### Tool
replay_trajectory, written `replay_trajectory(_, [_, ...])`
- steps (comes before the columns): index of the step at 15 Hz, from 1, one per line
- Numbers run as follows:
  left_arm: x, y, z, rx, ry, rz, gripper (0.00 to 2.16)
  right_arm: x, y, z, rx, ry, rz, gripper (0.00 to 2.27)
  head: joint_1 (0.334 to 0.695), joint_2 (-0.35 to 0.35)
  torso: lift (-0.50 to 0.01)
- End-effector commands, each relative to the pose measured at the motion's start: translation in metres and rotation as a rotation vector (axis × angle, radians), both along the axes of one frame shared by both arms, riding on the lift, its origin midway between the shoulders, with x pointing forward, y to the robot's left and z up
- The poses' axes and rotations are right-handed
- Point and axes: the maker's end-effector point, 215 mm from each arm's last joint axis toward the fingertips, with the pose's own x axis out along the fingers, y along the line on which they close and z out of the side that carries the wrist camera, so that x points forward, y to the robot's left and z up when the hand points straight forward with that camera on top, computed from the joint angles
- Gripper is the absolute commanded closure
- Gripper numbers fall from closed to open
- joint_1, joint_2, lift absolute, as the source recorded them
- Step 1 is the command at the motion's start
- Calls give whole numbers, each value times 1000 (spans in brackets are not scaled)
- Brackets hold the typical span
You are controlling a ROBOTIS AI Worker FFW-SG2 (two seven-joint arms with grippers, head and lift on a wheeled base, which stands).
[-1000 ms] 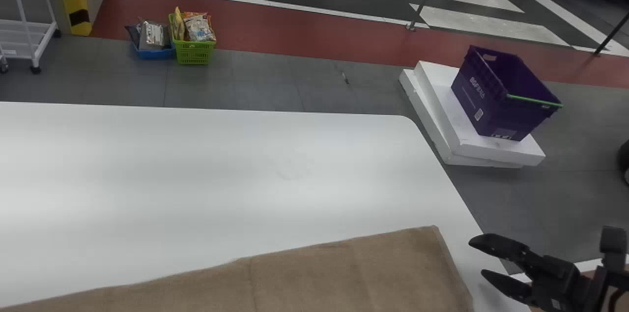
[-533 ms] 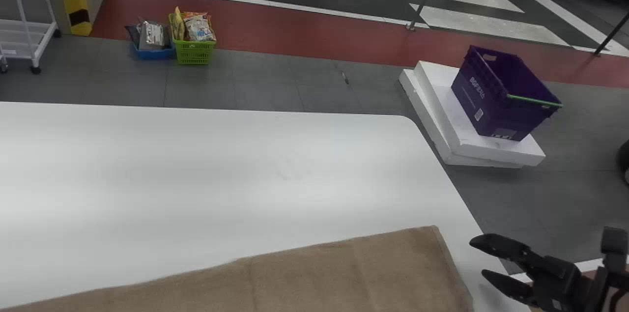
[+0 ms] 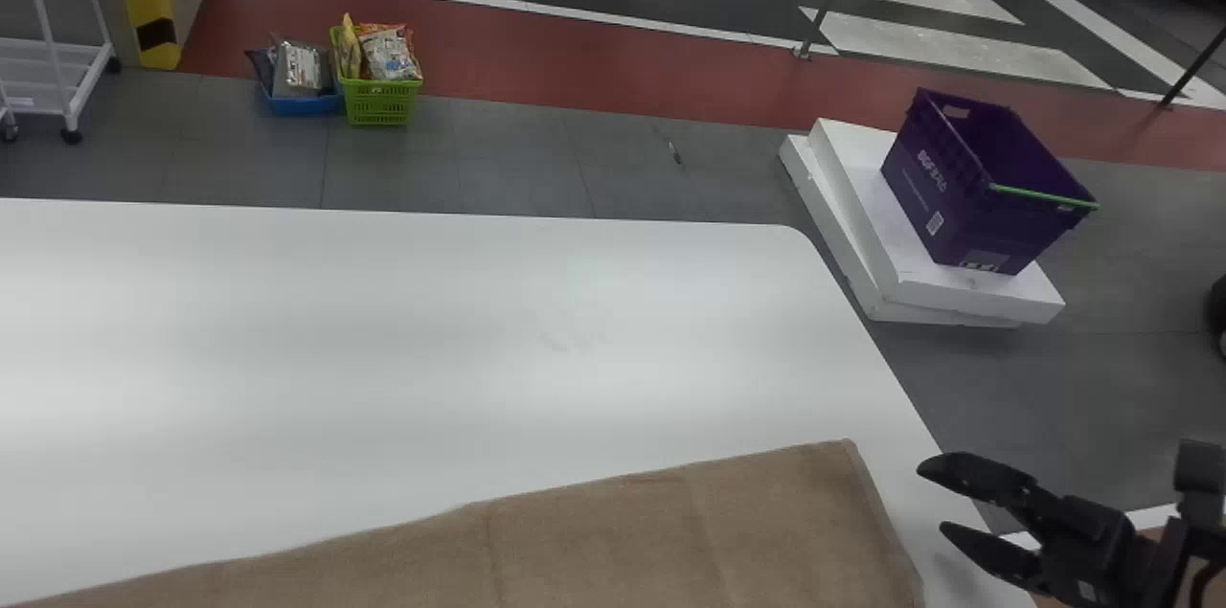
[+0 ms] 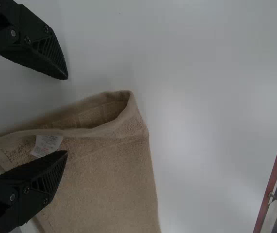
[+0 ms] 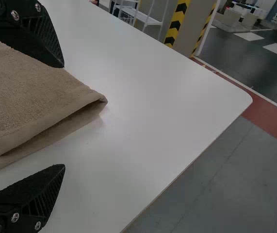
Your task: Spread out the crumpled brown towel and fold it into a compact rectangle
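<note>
Right pincer (image 3: 932,497): open and empty, near one end of the brown towel (image 3: 613,541). Left pincer (image 4: 66,115): also open, gripping nothing, with one finger overlapping the towel near a white label (image 4: 47,144). The towel lies in a long band on the white desk (image 3: 479,330). In the head view, neither the towel nor the right pincer has visibly moved over the last second, so folding has made no headway there; it looks spread and partly folded, not yet compact. That view shows a fairly flat surface; the left wrist view reveals a gaping fold, the right wrist view, slightly parted layers.
</note>
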Motion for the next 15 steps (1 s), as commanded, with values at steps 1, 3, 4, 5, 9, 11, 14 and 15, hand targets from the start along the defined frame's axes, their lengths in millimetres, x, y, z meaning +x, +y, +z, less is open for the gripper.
replay_trajectory(1, [1,2,-2,16,2,5,316,1,1,0,1,0,2,70,695,-343,-127])
replay_trajectory(3, [2,6,-4,43,1,10,309,1,2,-1,4,1,3,70,695,-338,-127])
replay_trajectory(4, [3,9,-4,58,-1,18,279,0,2,-1,5,2,3,70,695,-334,-127])
replay_trajectory(5, [4,12,-5,71,-3,23,198,0,2,-1,8,2,3,70,695,-330,-127])
replay_trajectory(9, [4,14,-9,107,1,23,167,-1,1,-3,15,5,-3,70,695,-317,-127])
replay_trajectory(11, [5,14,-10,118,0,19,167,-1,2,-5,19,8,-3,70,695,-313,-127])
replay_trajectory(14, [6,7,-13,123,1,4,174,-2,4,-7,23,12,0,70,695,-312,-127])
replay_trajectory(15, [5,5,-13,121,4,0,191,-2,3,-7,22,12,-2,70,695,-314,-127])
